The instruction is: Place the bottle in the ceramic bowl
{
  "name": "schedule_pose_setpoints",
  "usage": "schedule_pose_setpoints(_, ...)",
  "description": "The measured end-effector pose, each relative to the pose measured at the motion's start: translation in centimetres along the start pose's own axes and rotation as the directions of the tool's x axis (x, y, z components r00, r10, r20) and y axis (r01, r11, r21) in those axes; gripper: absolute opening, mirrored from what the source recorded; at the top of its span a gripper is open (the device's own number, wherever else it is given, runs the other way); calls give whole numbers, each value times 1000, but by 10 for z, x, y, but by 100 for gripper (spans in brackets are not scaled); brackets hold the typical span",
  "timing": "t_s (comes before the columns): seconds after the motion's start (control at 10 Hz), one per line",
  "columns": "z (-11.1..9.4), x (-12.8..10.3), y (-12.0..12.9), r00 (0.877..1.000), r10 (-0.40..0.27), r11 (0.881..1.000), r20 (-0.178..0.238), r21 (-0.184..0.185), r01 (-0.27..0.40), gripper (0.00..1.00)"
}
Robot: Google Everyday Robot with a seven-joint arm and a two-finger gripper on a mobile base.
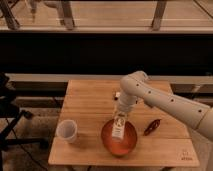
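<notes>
The ceramic bowl (pixel 119 142), orange-red and glossy inside, sits near the front edge of the wooden table (pixel 90 105). The bottle (pixel 119 125), slim and clear with a white label, hangs upright right over the bowl's middle, its base down inside the rim. My gripper (pixel 121 109) comes down from the white arm (pixel 165 102) and sits at the bottle's top, directly above the bowl. I cannot tell whether the bottle's base touches the bowl's floor.
A white translucent cup (pixel 67 131) stands at the table's front left. A small dark red object (pixel 152 126) lies to the right of the bowl. Black gear (pixel 7 107) stands left of the table, and a dark ledge runs behind it.
</notes>
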Motion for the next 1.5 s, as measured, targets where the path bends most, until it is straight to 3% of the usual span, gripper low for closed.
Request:
schedule_pose_setpoints(0.2, 0, 1, 1, 1000, -8, 1000, 0, 0, 8, 20)
schedule_pose_setpoints(0.4, -1, 0, 3, 1000, -14, 1000, 1, 0, 14, 16)
schedule_pose_setpoints(0.5, -1, 0, 3, 1000, -17, 1000, 1, -1, 17, 18)
schedule_pose_setpoints(0.9, 0, 2, 3, 1000, -30, 1000, 3, -3, 30, 58)
schedule_pose_setpoints(1.1, 0, 2, 3, 999, -35, 999, 3, -4, 35, 73)
schedule_pose_setpoints(1.2, 0, 2, 3, 999, -36, 999, 3, -4, 36, 75)
schedule_pose_setpoints(1.5, 1, 3, 0, 999, -51, 999, 5, -5, 51, 61)
